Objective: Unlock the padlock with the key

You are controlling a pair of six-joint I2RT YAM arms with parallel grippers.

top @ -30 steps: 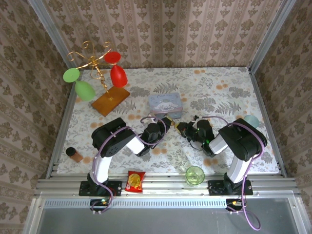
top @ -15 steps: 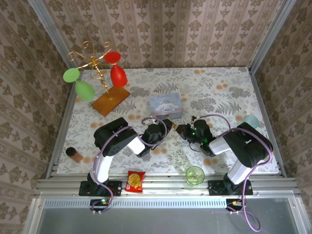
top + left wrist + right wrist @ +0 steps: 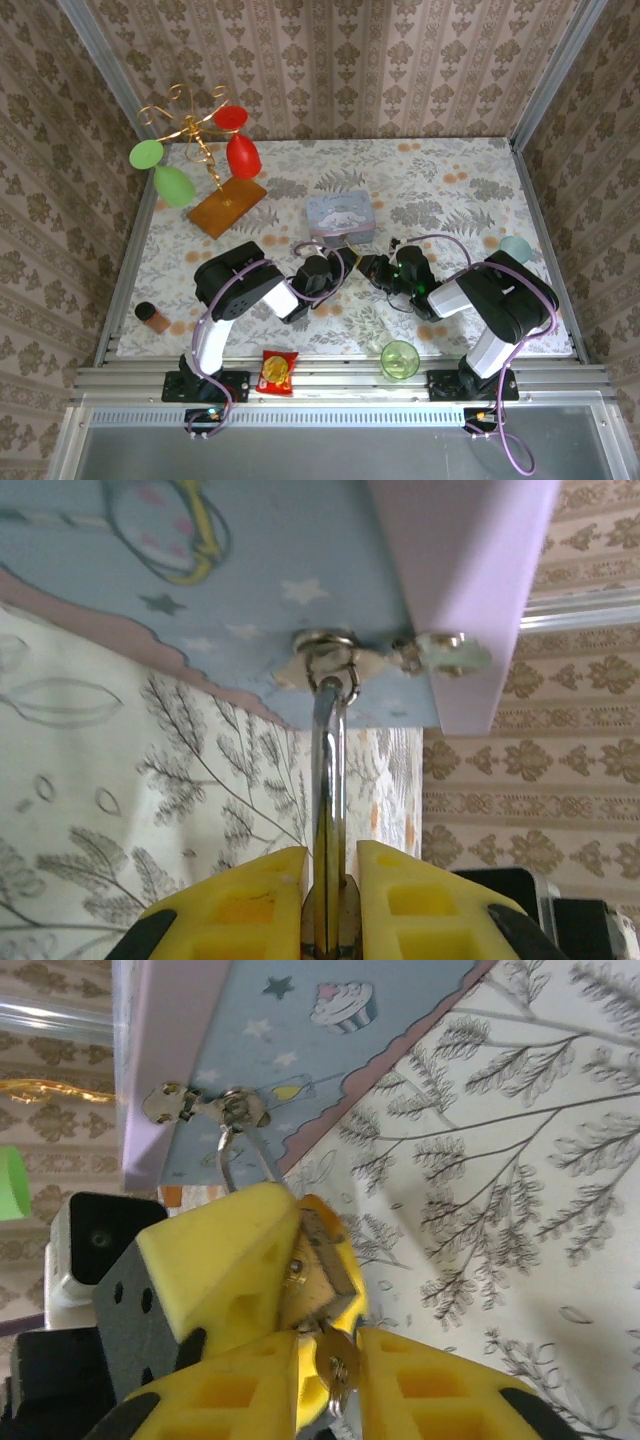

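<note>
The task is sitting part-way. The left gripper (image 3: 330, 885) is clamping the padlock (image 3: 315, 1255) tight between its yellow pads. The shackle (image 3: 330, 760) is hanging threaded through the hasp (image 3: 325, 650) of the pale blue tin (image 3: 250, 590). The key (image 3: 337, 1360) is standing at the padlock's underside, apparently seated. The right gripper (image 3: 330, 1385) is bracketing the key's head with its jaws slightly parted, and contact cannot be confirmed. Turning the key and releasing the shackle are judged outstanding.
</note>
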